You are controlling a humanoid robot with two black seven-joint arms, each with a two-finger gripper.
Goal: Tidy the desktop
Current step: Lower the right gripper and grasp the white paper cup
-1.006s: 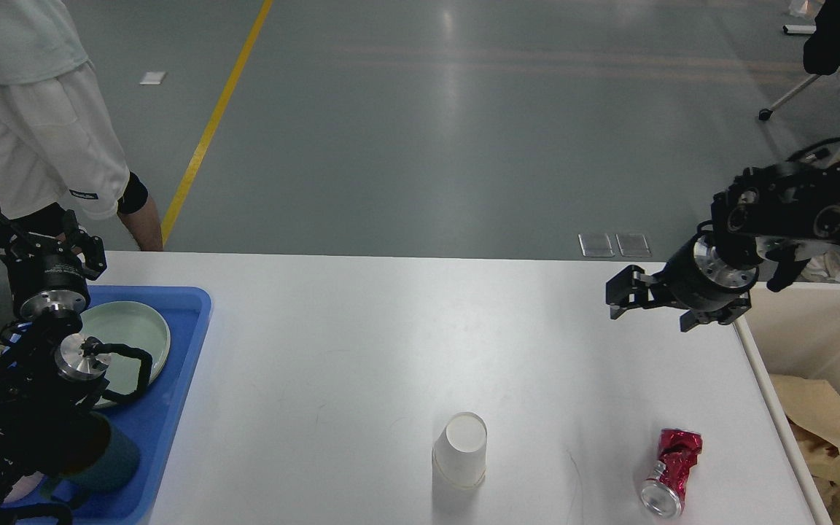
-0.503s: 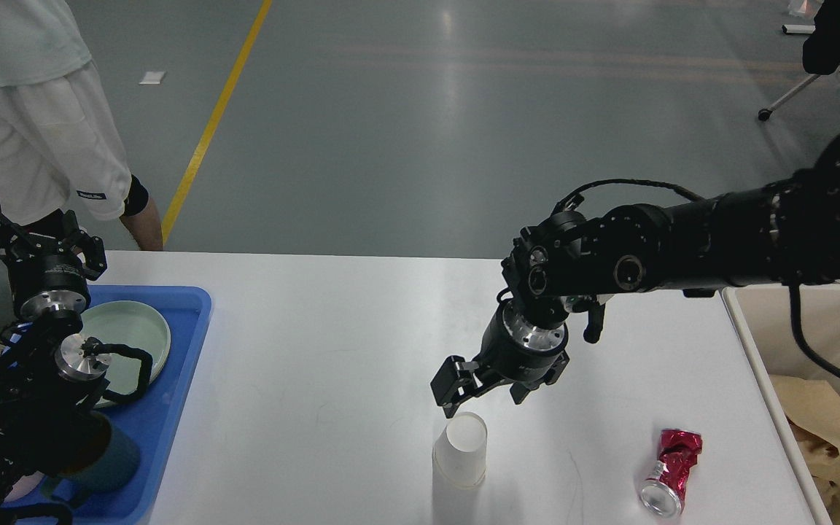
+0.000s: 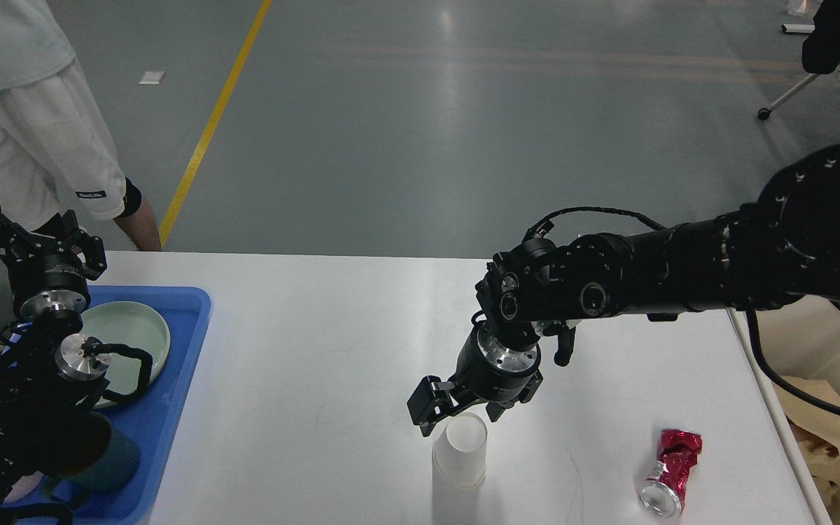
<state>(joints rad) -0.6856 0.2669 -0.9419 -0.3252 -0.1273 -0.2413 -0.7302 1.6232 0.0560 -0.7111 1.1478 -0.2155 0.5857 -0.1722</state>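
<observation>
The white desktop (image 3: 318, 350) carries an upside-down white paper cup (image 3: 459, 450) near its front edge and a crushed red can (image 3: 671, 470) to the right of the cup. My right gripper (image 3: 458, 420) reaches in from the right and hangs open just above the cup's upturned base, one finger on each side of it. No contact with the cup shows. At the far left my left gripper (image 3: 26, 235) points level and forward above the table's back corner, open and holding nothing.
A blue tray (image 3: 179, 379) at the left edge holds a pale green plate (image 3: 132, 332) and a dark teal cup (image 3: 110, 459). A beige bin (image 3: 814, 343) with brown paper (image 3: 839, 437) stands off the right edge. A person (image 3: 26, 124) stands behind the left corner.
My right arm has swung from beside the bin leftward and down across the table until its open gripper is over the paper cup. The left arm has stayed still.
</observation>
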